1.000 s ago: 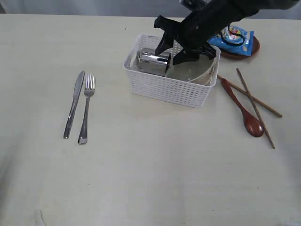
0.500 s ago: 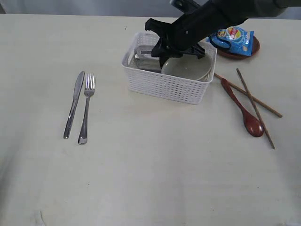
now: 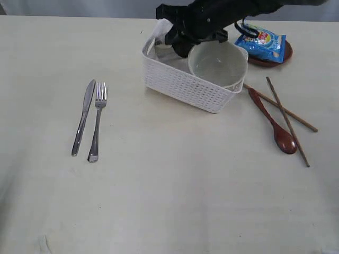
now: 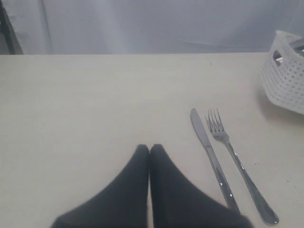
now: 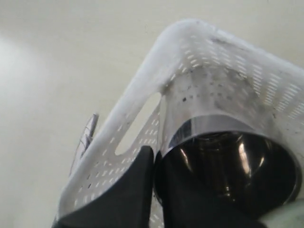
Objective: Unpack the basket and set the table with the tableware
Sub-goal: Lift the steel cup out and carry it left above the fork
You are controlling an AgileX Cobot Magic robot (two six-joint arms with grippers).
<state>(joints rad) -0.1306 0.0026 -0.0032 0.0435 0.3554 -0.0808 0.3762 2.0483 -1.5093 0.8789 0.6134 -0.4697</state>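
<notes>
The cup (image 5: 223, 161) and bowl (image 3: 217, 64) lie in the basket (image 3: 180, 87), knife (image 3: 83, 117) and fork (image 3: 97, 124) left of it.

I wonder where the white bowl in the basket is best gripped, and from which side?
Probably its thin rim, pinched from above, one finger inside and one outside: the bowl leans tilted in the basket, mouth open, rim above the wall.

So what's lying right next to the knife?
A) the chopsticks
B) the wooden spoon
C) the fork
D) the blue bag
C: the fork lies alongside the knife, while the wooden spoon and the chopsticks are on the other side of the basket.
</notes>
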